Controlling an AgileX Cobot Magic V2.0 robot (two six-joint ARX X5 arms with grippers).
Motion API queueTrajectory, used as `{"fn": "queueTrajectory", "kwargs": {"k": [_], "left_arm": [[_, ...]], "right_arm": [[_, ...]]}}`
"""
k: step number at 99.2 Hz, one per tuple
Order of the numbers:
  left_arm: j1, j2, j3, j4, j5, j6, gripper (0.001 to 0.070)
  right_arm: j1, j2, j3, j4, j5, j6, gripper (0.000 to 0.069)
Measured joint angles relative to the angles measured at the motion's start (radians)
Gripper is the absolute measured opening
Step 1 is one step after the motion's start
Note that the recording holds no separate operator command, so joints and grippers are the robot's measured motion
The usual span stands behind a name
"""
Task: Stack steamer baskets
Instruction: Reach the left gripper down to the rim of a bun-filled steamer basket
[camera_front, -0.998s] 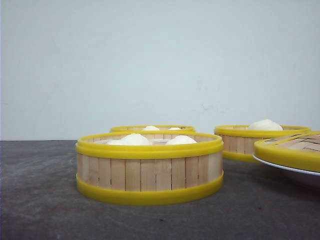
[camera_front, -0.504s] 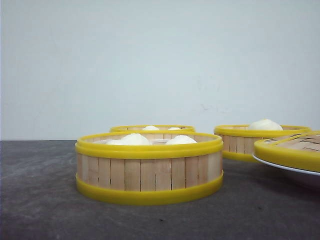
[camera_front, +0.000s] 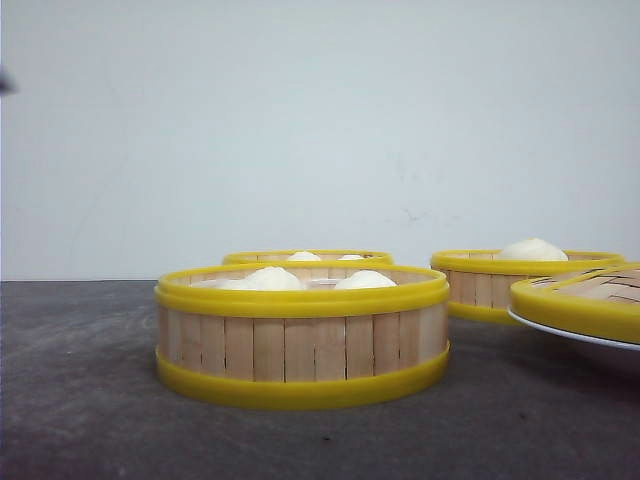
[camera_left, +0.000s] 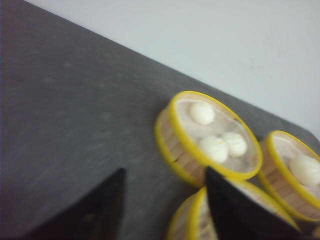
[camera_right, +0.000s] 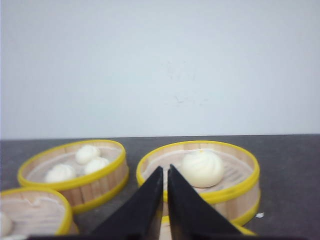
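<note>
Three round steamer baskets with light wooden slat walls and yellow rims sit separately on a dark grey table, none stacked yet. Each holds white steamed buns.

In the left wrist view, the left gripper hangs above the table with its two dark fingers spread wide and nothing between them. Ahead of it sits the three-bun basket. Directly under one finger is the rim of the nearest basket. Beyond and to the side stands the single-bun basket.

In the right wrist view, the right gripper has its black fingers pressed nearly together, a thin gap between them, holding nothing. The single-bun basket lies straight ahead and just below its tips. The three-bun basket is off to one side.

In the front view, a slatted lid rests on a white plate at the right edge. Neither gripper shows clearly there.

Risks, as a judgement: the baskets are near each other, so a spread finger descending could catch a neighbouring rim and shove it. Gripping a wall with one finger inside could squash a bun. A basket lowered off-centre or tilted may sit crooked, slide off, or spill buns.
</note>
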Motion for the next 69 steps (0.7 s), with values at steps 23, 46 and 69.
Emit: {"fn": "queueTrajectory", "kwargs": {"k": [23,46,69], "left_arm": [[-0.008,0.518,0.526,-0.084,0.118,-0.056,0.0386],[-0.022,0.975,1.136,-0.658,0.113,-0.014,0.0509],[-0.095,1.401,1.635,-1.080,0.113,0.096,0.0524]], "right_arm": [[0.000,0.000,0.000,-0.055,0.037,0.100,0.0011],[0.000,0.000,0.000,-0.114,0.012,0.122,0.0011],[0.000,0.000,0.000,-0.117,0.012,0.124,0.0011]]}}
